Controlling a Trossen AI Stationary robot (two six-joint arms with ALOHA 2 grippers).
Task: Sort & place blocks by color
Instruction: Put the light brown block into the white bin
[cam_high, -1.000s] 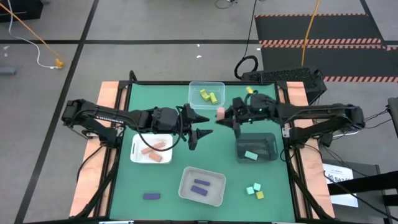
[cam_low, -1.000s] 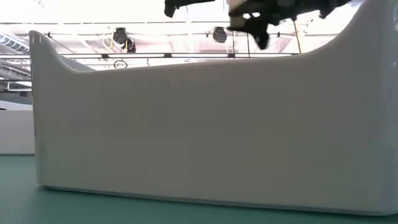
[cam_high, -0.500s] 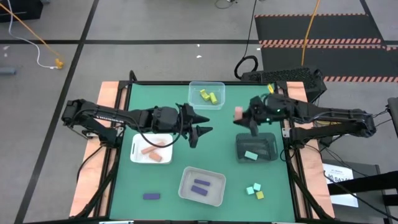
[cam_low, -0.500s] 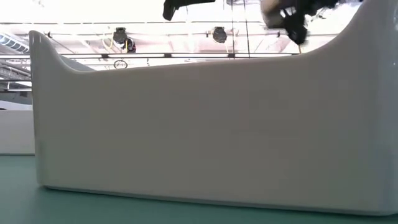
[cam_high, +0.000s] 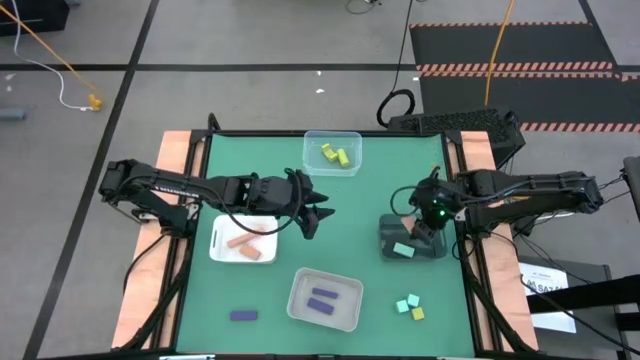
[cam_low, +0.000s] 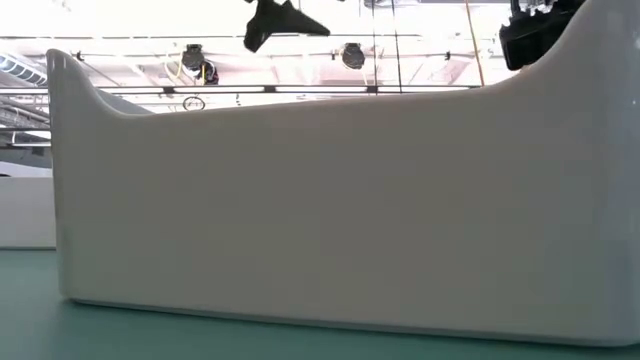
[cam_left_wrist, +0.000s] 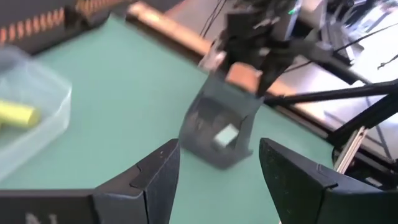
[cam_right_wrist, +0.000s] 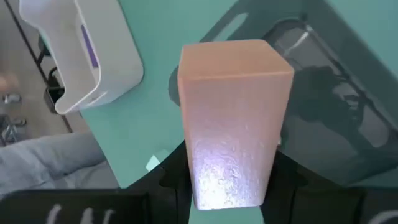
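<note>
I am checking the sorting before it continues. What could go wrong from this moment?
1. The right gripper holds a salmon block above the dark container, which holds a mint-teal block. Released here, the colors mix; the other salmon blocks lie in the white tray.
2. The left gripper, open and empty, hangs mid-table, near the path to that tray.

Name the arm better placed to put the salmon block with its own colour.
Left, arguably. The left gripper hangs open beside the white tray holding salmon blocks; the right gripper holds the salmon block over the dark bin, farther off.
</note>
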